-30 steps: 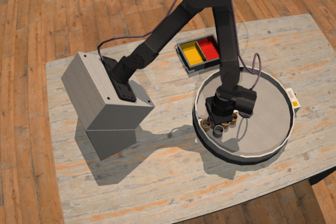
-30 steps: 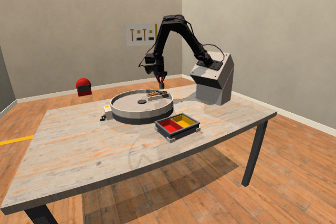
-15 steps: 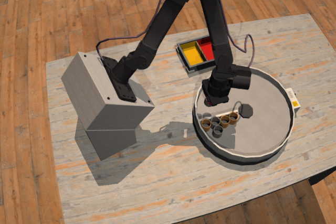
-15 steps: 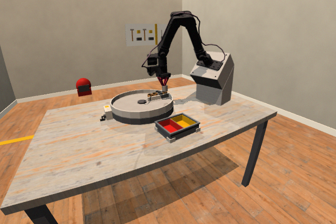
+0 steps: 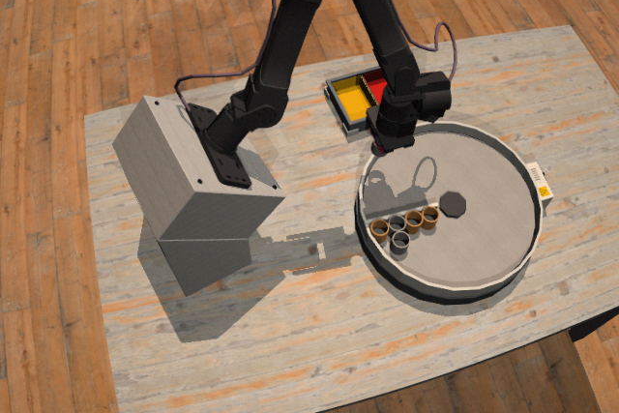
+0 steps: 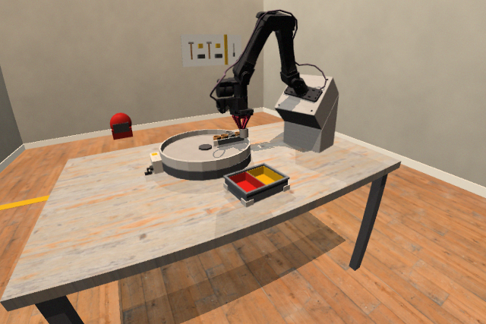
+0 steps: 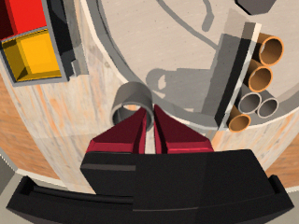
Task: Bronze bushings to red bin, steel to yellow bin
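Observation:
My gripper [image 7: 149,110] is shut on the wall of a grey steel bushing [image 7: 133,101] and holds it in the air over the turntable's rim on the side of the bins; it also shows in the exterior view [image 6: 244,132]. The round grey turntable [image 5: 450,208] carries three bronze bushings [image 5: 414,221] and two steel bushings [image 5: 400,242], clustered by its rim; they also show in the wrist view [image 7: 258,77]. The red bin [image 5: 375,86] and yellow bin [image 5: 352,97] sit side by side in one dark tray just off the turntable. Both look empty in the wrist view.
A black octagonal hub [image 5: 453,204] marks the turntable's centre. The arm's grey pedestal [image 5: 190,168] stands at the left of the table. A small white box with a yellow label [image 5: 540,183] sits against the turntable's far rim.

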Robot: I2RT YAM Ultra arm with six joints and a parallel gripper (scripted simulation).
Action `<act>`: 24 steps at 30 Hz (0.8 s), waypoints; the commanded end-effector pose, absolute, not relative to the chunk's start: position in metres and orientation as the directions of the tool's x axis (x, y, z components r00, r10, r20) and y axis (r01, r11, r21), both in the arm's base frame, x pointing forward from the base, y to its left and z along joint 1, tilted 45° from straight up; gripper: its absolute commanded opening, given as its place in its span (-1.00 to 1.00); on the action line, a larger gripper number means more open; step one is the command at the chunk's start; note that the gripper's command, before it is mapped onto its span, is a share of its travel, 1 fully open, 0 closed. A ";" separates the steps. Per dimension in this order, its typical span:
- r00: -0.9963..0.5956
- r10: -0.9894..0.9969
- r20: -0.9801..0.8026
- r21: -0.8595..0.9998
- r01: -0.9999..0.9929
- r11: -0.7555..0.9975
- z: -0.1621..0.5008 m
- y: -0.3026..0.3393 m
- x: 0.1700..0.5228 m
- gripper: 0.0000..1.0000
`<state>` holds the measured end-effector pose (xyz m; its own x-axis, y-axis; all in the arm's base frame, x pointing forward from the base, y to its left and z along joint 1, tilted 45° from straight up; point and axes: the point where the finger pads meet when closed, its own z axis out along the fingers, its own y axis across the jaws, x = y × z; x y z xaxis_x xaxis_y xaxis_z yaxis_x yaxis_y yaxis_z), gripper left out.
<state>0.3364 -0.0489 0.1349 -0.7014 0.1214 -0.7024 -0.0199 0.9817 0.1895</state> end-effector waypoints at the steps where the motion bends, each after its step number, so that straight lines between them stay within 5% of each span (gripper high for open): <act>1: -0.682 0.175 -0.710 0.183 0.061 0.981 0.154 -0.040 0.341 -1.00; 24: -0.704 0.181 -0.687 0.190 0.066 0.980 0.182 0.079 0.365 -1.00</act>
